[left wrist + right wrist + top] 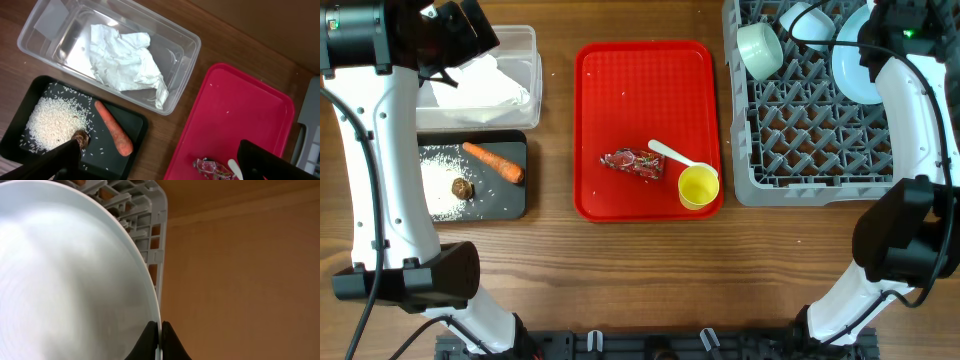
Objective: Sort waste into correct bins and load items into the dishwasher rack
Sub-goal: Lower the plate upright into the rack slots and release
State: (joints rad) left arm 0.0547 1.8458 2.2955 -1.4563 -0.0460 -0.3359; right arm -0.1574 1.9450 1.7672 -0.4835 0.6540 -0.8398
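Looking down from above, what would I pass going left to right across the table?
carrot → red snack wrapper → yellow cup → grey dishwasher rack

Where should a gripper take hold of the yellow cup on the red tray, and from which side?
Probably best to grip the yellow cup by its rim from straight above, one finger inside and one outside: it stands upright with its mouth open. Choose the rim's near side, since the white spoon reaches the far side.
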